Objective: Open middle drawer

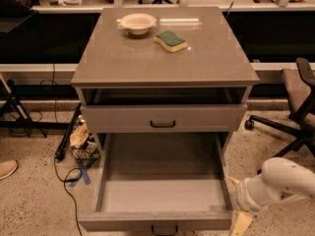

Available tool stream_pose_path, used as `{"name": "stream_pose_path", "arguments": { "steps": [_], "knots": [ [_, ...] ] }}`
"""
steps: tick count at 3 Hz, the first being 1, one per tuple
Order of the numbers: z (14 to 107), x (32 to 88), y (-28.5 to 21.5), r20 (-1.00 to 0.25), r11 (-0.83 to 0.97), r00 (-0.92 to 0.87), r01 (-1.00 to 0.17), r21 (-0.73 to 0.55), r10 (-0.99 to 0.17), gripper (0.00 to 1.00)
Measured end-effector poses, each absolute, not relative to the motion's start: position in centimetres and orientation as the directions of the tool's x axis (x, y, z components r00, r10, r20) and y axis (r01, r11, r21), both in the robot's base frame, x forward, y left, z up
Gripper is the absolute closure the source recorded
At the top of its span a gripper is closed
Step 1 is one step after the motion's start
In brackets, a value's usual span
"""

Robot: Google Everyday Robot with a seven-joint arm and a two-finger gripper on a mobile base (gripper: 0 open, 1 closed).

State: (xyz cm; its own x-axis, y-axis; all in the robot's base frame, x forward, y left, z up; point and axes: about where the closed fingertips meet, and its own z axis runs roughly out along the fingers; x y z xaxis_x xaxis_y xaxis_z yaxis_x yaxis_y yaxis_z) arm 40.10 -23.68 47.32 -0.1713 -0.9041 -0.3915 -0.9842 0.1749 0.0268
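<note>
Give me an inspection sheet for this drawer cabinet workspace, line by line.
Surface: grey-taupe cabinet top holds a cream round bowl and a green-and-yellow sponge, set apart.
Job's things: grey-taupe middle drawer with a small black bar handle is pulled out; nothing seen inside. The grey drawer above is shut.
Clutter: heap of small items on the floor left of the cabinet.
Grippers: the white arm's claw is at the open drawer's front right corner.
Cables: black cable loops on the floor at left.
Surroundings: office chair at right; shoe at left edge.
</note>
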Motion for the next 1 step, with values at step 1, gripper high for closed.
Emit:
{"name": "stream_pose_path", "arguments": {
  "steps": [1],
  "knots": [
    [53.35,42.98,-26.51,-0.449,0.17,-0.116,-0.982,-0.081,-0.886,0.0]
  ]
}}
